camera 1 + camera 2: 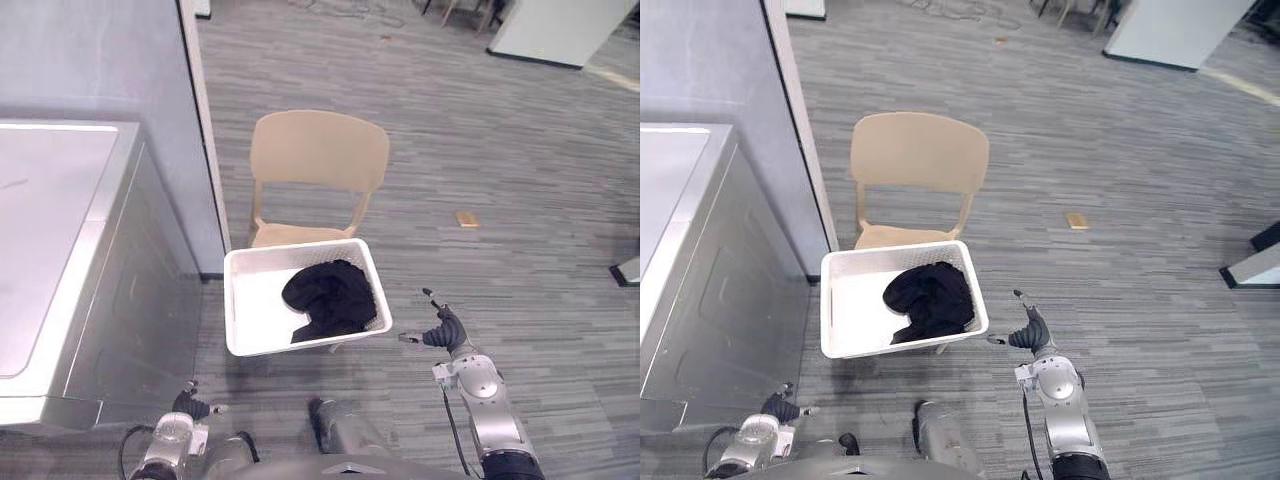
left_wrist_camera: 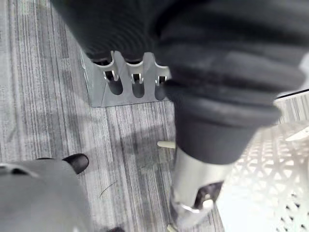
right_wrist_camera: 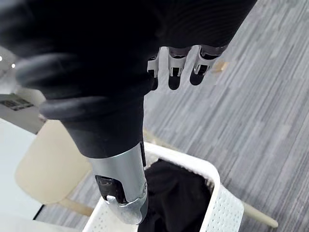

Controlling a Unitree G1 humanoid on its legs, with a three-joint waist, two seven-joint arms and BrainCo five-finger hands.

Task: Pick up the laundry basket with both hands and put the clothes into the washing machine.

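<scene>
Right robot hand [image 1: 445, 329] beside basket [image 1: 252, 310]

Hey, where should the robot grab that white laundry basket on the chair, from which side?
Take the laundry basket by its rim on both sides: left hand on the left edge, right hand on the right. It sits open-topped on the chair, side edges free, with the black clothes heaped toward the right, so a two-sided hold should keep it level.
</scene>
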